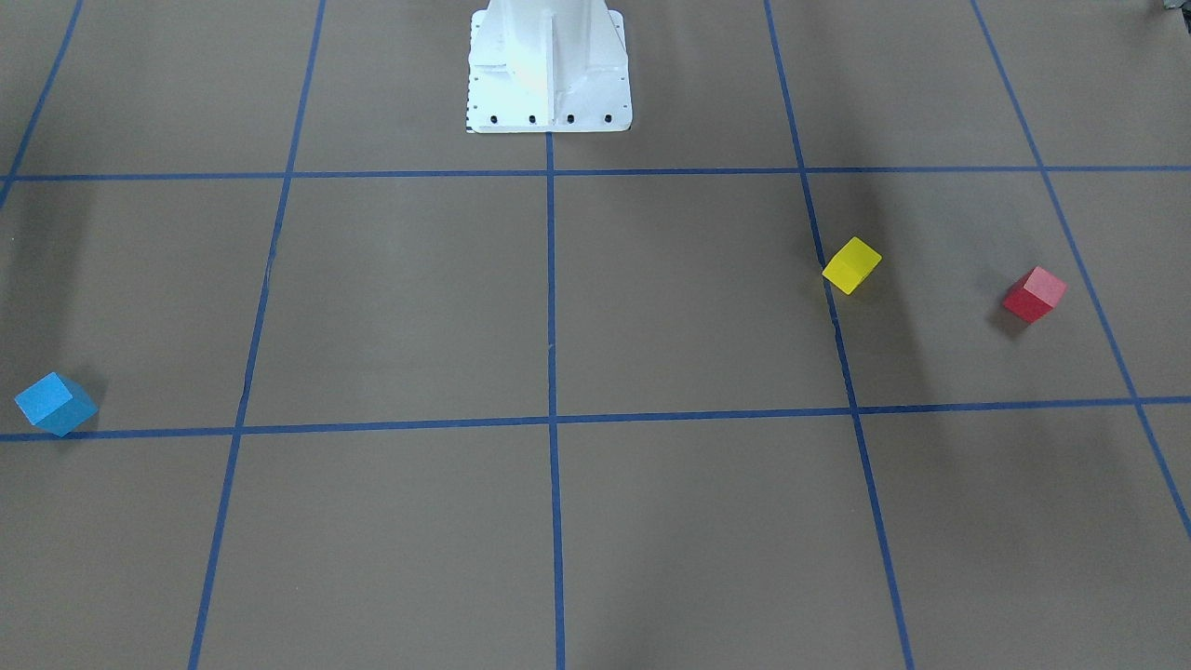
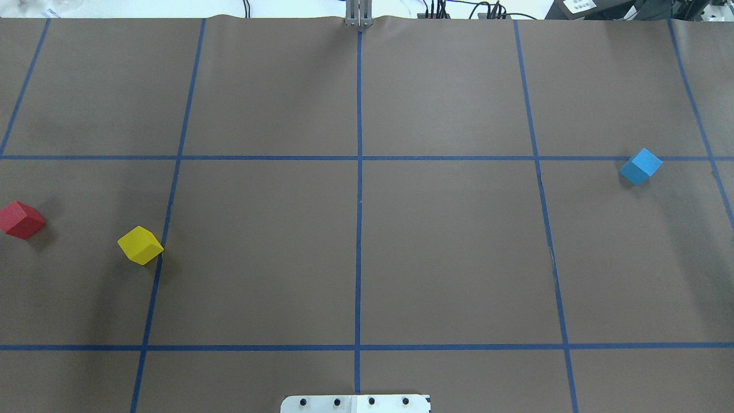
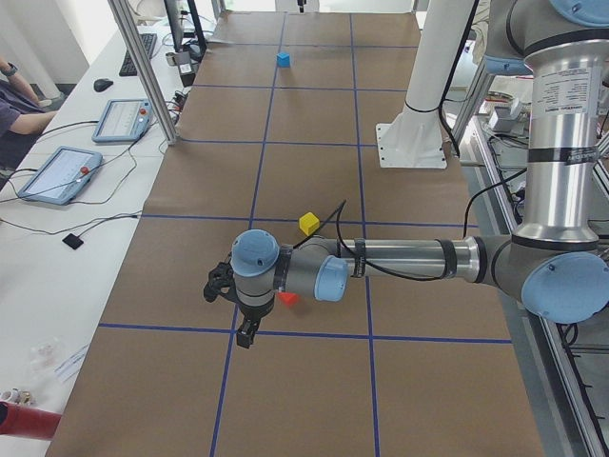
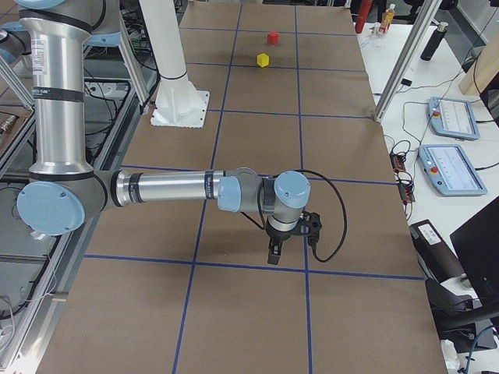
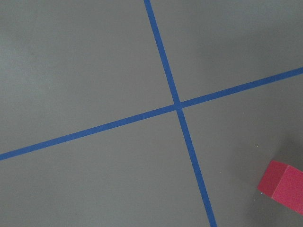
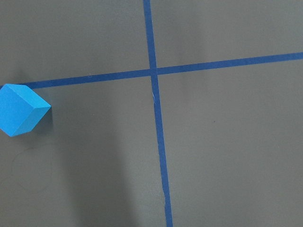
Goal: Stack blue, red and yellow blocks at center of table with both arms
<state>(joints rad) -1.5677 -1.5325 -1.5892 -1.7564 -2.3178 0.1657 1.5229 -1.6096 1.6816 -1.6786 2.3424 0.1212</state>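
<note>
Behind the left arm (image 3: 400, 257), red block (image 3: 288, 299) partly hidden

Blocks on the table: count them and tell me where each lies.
3. In the overhead view, the red block lies at the left edge, the yellow block right of it beside a tape line, the blue block far right. None appears hidden.

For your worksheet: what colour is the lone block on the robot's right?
Bright blue block; clearest in the overhead view.
</note>
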